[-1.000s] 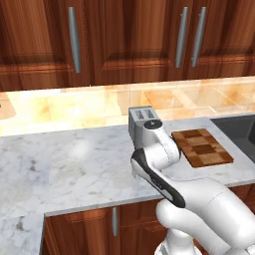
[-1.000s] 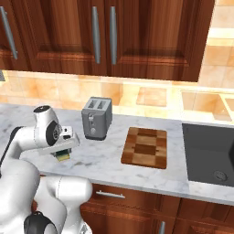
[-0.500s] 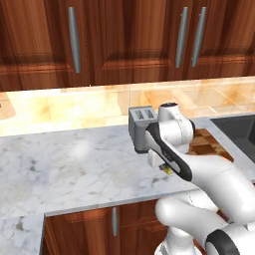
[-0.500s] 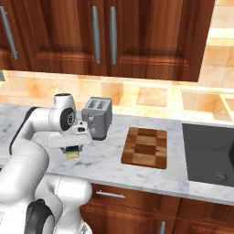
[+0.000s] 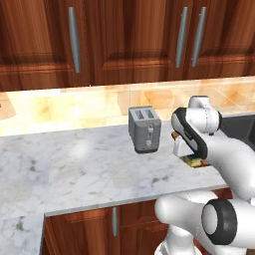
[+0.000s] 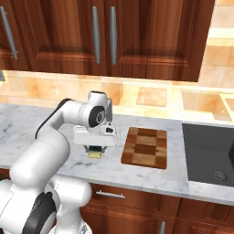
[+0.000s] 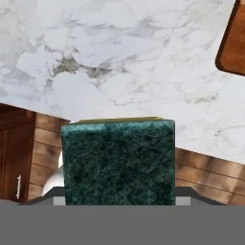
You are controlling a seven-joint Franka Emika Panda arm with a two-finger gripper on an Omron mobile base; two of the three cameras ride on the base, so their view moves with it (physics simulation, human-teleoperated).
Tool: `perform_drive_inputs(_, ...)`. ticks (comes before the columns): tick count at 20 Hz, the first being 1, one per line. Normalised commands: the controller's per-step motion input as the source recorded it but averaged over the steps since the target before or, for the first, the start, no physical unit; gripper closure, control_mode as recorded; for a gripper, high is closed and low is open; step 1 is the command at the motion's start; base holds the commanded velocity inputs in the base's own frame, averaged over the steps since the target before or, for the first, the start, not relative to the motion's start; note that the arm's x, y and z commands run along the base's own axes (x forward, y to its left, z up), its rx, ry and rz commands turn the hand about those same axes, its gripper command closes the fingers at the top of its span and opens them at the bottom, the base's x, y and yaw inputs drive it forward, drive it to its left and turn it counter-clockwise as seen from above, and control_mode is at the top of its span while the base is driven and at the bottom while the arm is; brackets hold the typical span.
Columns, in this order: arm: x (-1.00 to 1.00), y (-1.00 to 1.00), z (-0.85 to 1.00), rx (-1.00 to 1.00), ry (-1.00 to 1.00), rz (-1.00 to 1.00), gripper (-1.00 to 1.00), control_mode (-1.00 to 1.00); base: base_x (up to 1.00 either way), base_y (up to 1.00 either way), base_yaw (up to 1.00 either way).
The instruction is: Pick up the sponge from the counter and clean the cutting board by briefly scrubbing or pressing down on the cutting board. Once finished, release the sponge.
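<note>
Beneath the pincer [image 6: 95, 151] hangs the sponge [image 6: 95, 154], pinched and lifted off the counter [image 6: 45, 132], now carried nearer the cutting board [image 6: 145, 147] alongside; scrubbing comes next.

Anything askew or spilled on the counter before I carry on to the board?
Nothing stands out. The sponge is clamped in the tool above the counter, the cutting board lies flat, and the toaster stands upright.

Sponge [image 6: 95, 153] gripped above counter [image 6: 41, 123] — left of cutting board [image 6: 145, 146].
</note>
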Motion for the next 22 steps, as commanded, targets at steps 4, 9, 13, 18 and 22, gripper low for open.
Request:
perform_drive_inputs(4, -0.17, -0.28, -0.03, 0.02, -0.04, -0.06, 1.00, -1.00, 0.00, 0.00, 0.00)
perform_drive_inputs(9, -0.01, -0.45, 0.00, 0.03, -0.07, 0.02, 1.00, -1.00, 0.00, 0.00, 0.00)
perform_drive_inputs(13, 0.00, -0.59, 0.00, 0.00, -0.15, 0.29, 1.00, -1.00, 0.00, 0.00, 0.00)
perform_drive_inputs(18, 0.02, -0.52, 0.00, 0.00, -0.07, 0.46, 1.00, -1.00, 0.00, 0.00, 0.00)
perform_drive_inputs(22, 0.26, -0.27, -0.01, 0.00, 0.00, 0.53, 1.00, -1.00, 0.00, 0.00, 0.00)
